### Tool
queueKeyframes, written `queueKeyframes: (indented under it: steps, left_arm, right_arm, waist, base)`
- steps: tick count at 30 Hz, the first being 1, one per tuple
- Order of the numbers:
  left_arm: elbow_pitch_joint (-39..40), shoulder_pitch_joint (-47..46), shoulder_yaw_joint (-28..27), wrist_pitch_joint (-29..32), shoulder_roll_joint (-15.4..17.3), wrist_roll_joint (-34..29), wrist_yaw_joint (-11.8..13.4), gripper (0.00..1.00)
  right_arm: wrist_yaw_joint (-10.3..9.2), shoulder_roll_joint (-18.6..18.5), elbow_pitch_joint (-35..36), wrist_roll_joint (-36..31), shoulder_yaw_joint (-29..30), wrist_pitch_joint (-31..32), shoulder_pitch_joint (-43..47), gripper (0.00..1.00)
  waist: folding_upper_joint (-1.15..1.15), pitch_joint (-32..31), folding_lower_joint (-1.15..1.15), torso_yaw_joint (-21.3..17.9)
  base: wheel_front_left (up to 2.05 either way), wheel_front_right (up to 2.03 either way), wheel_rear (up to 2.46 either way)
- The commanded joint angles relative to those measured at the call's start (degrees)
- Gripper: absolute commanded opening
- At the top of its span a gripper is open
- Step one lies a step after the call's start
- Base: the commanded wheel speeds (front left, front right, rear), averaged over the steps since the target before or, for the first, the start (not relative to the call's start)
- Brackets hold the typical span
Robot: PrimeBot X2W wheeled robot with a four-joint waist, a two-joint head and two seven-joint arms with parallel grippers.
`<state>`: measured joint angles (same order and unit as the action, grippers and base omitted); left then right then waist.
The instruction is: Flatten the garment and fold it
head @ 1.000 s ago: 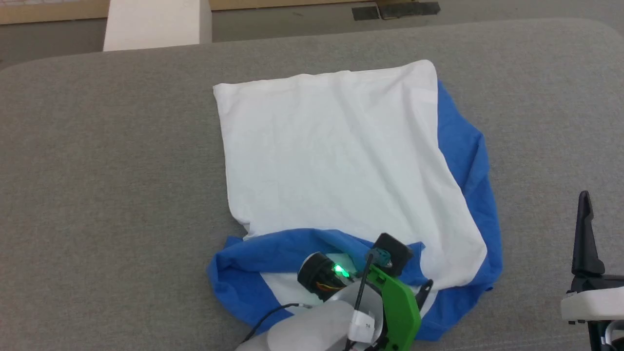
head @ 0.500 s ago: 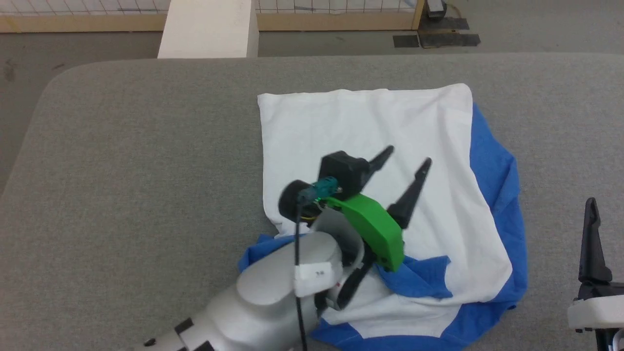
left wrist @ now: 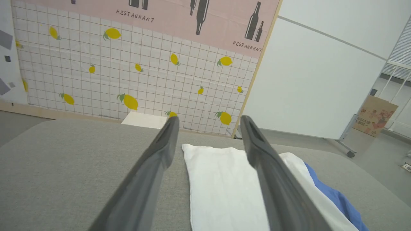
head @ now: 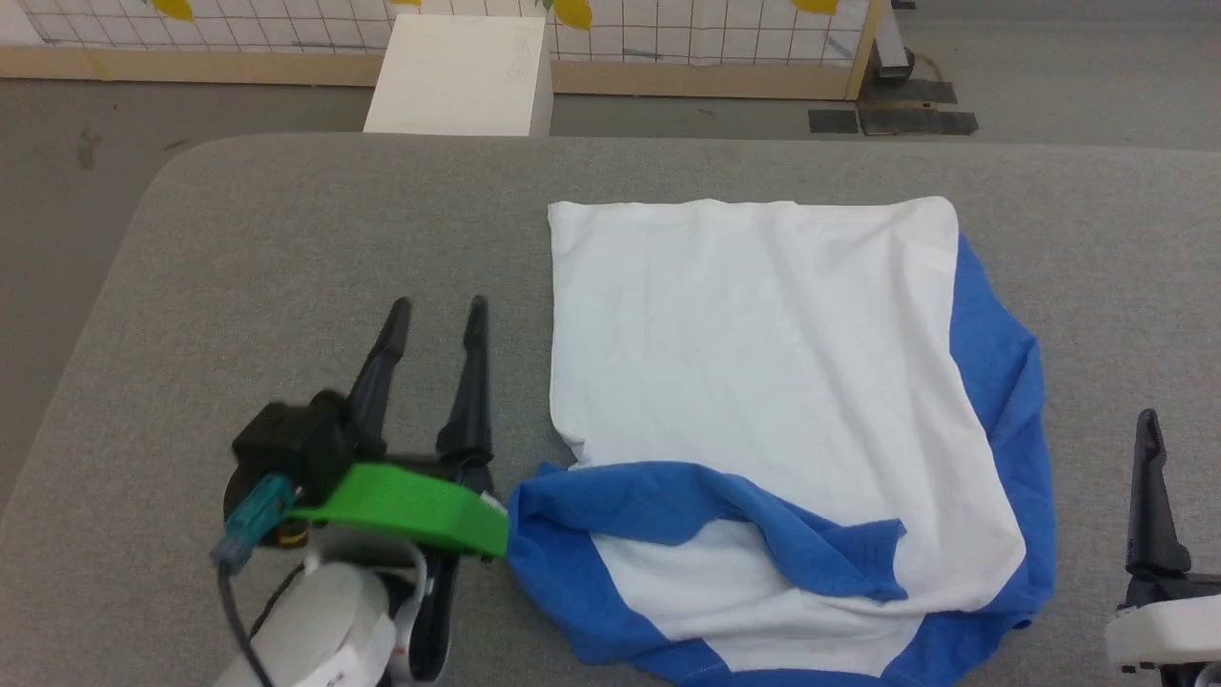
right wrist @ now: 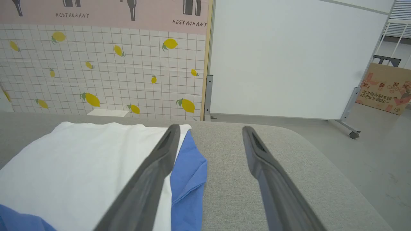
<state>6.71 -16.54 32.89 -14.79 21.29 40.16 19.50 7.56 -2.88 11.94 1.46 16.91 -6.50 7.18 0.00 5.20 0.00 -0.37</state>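
Left gripper [head: 439,303] and right gripper [right wrist: 210,128] are held wide, empty; the limp garment [head: 754,363] is best pinched at its bunched blue edge [head: 668,496].

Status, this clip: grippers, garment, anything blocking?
Left gripper open, empty, left of garment. Right gripper open, empty. Garment spread, blue cloth bunched at near edge. Nothing on it.

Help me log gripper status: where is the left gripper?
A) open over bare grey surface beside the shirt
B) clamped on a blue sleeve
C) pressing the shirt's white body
A: the left gripper stands open over the grey table, beside the white-and-blue shirt, holding nothing.
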Motion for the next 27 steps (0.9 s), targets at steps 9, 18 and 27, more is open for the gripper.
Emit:
queueKeyframes:
  steps: [9,18,27]
  left_arm:
    - [2.7,22.9,-14.7,-0.2,-4.5,-11.2,-2.1,1.0]
    - [1.7,30.0,-20.0,-0.2,-10.3,-17.1,-6.9,1.0]
    - [0.9,27.5,-21.2,-0.2,-13.9,-19.4,-10.9,1.0]
  right_arm:
    - [-0.08,0.0,-2.8,1.9,-0.7,-1.2,2.4,1.0]
    - [-0.08,0.0,-5.3,3.1,0.0,-1.4,3.2,1.0]
    - [-0.08,0.0,-4.9,4.7,-0.2,7.6,-6.5,1.0]
  waist:
    - [0.0,-2.1,0.0,0.9]
    - [0.0,-3.1,0.0,2.4]
    - [0.0,0.0,0.0,2.2]
  base:
    - [0.0,0.0,0.0]
    - [0.0,0.0,0.0]
    - [0.0,0.0,0.0]
